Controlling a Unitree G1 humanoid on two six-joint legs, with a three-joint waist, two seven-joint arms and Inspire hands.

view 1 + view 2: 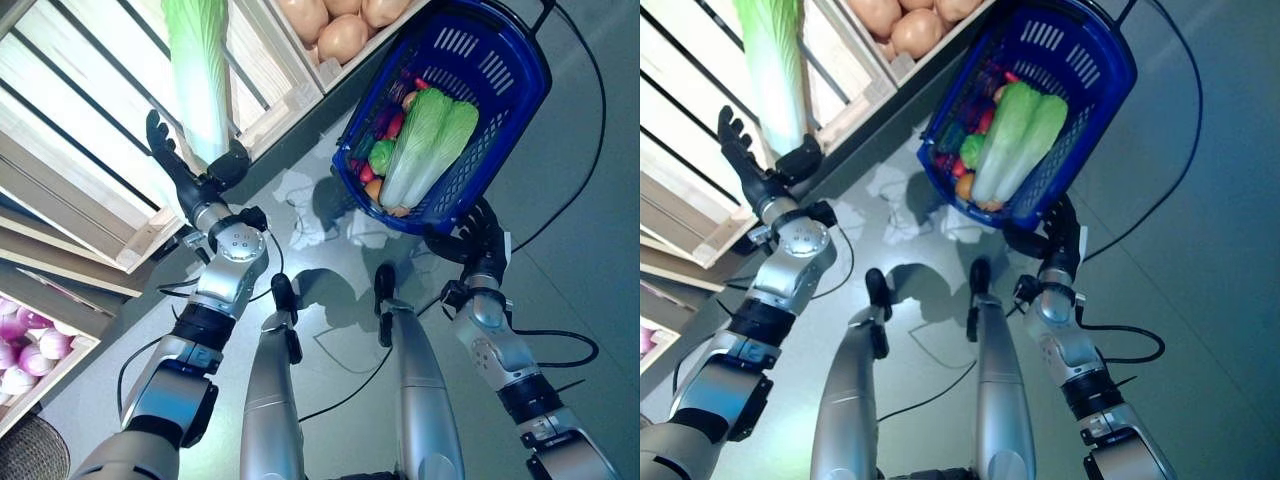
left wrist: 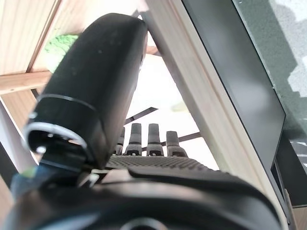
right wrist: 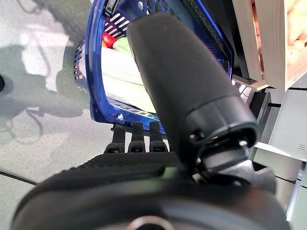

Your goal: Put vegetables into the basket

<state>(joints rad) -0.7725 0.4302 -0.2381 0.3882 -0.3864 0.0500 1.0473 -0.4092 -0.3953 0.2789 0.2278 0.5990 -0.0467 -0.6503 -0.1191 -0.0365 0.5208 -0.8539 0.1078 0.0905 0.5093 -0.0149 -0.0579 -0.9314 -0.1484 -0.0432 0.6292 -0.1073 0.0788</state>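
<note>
Basket (image 1: pixel 500 70) already carries two napa cabbages (image 1: pixel 430 145) over smaller vegetables, with my right hand (image 1: pixel 485 240) open against the outside of its near end. My left hand (image 1: pixel 185 175) stands open around a third cabbage (image 1: pixel 200 70), still shelved.

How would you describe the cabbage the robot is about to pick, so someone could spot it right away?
Start at the slatted wooden crate on the robot's left, beside the bin of onions. The napa cabbage lies in it, white stem toward the left robot hand, which touches it. Unlike the two cabbages in the blue basket, it lies alone.
</note>
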